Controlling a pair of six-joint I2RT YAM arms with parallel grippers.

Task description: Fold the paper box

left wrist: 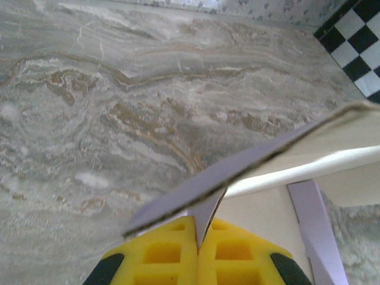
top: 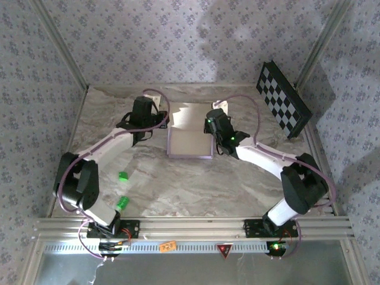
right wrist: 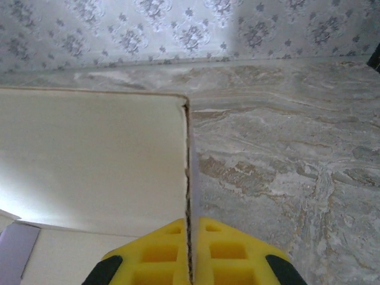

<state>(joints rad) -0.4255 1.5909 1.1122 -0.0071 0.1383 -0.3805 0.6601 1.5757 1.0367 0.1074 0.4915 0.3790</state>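
Plainly, the paper box (top: 190, 141) sat on the table (top: 196, 190) near the middle of its far edge, only partly folded. Its base lay flat with a low lavender rim, and a cream panel rose at the back. The left gripper (left wrist: 198, 237) was clamped shut on a thin, tilted flap at the box's left side. The right gripper (right wrist: 190, 240) was pinched on the upright edge of the wall at its right. I judged the walls about half formed; the back panel stood open and nothing looked tucked in, so most of the closing was left to do.
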